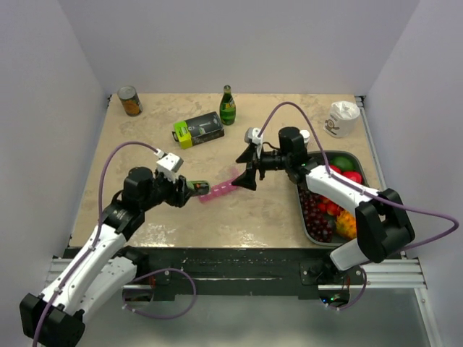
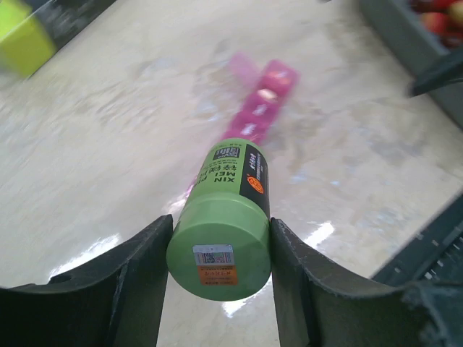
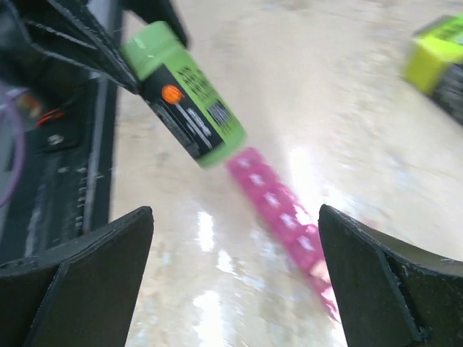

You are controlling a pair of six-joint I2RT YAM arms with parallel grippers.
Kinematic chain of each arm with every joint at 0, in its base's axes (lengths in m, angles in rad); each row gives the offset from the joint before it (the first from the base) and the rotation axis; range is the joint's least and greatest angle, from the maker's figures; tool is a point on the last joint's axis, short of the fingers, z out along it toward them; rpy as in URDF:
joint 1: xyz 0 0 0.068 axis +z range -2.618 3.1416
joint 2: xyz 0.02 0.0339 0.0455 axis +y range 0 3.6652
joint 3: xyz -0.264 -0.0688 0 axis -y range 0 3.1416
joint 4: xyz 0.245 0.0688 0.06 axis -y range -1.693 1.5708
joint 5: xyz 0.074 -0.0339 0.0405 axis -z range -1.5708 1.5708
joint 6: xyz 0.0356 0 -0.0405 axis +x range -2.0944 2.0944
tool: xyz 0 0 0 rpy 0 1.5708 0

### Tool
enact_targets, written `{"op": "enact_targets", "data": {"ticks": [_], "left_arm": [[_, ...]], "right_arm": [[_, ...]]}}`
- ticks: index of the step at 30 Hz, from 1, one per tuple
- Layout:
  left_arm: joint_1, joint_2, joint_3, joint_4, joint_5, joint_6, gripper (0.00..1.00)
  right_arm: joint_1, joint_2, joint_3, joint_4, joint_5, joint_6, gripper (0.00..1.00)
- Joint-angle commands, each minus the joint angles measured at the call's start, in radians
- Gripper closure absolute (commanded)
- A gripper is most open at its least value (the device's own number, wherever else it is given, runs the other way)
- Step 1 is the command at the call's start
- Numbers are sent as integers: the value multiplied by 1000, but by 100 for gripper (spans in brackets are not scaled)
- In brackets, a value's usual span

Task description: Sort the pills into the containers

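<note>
Lying between both jaws, pink containers [image 1: 219, 191]

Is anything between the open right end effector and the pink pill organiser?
Nothing visible stands between the right end effector and the pink organiser; the green bottle, in the left end effector, is at its other end.

Tilted green bottle [image 3: 184, 101] at one end of the pink containers [image 3: 278, 206], right gripper [image 3: 235, 213] spread wide
</note>
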Motion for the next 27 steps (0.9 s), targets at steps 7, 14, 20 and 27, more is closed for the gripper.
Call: {"op": "enact_targets", "data": {"ticks": [7, 14, 20, 27], "left_arm": [[269, 353, 174, -94, -482, -250, 100], [284, 565, 280, -117, -785, -285, 100], [284, 652, 349, -140, -882, -267, 87], [295, 692, 384, -132, -876, -267, 52]], "right_arm": [[-54, -36, 9, 60, 84, 24, 1], [-56, -27, 12, 49, 76, 12, 1], [-54, -15, 15, 43, 70, 5, 1], [-54, -10, 16, 32, 61, -10, 1]]}}
